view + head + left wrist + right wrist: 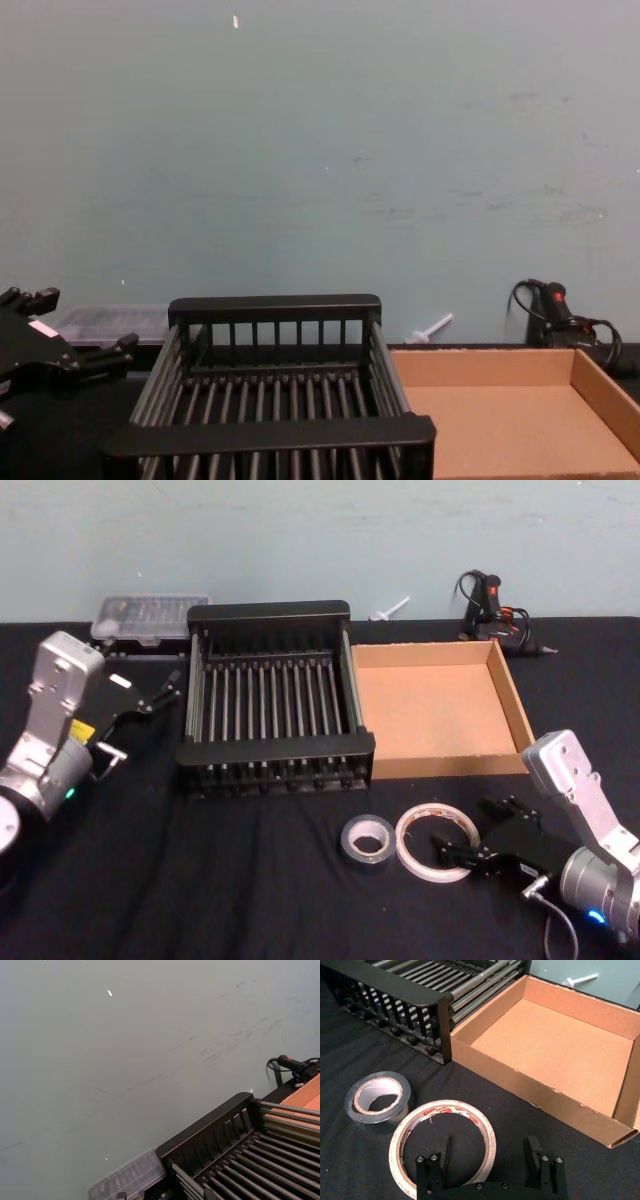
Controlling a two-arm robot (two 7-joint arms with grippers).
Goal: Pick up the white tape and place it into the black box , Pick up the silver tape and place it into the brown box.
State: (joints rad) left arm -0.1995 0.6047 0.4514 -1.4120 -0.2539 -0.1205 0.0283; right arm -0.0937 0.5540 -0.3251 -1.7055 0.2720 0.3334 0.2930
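Nothing boxed yet — the white tape is being lined up by the right gripper.

The white tape is seen lying flat on the black tablecloth, in front of the brown box, with the silver tape just beside it, nearer the black box. Neither roll is lifted, and both boxes are seen empty, so both placements are judged still to be done. The right gripper is held low at the white tape's near edge, fingers apart, one over the ring's hollow and one outside the rim; nothing is clamped. The left gripper is parked beside the black box, fingers apart, nothing held.
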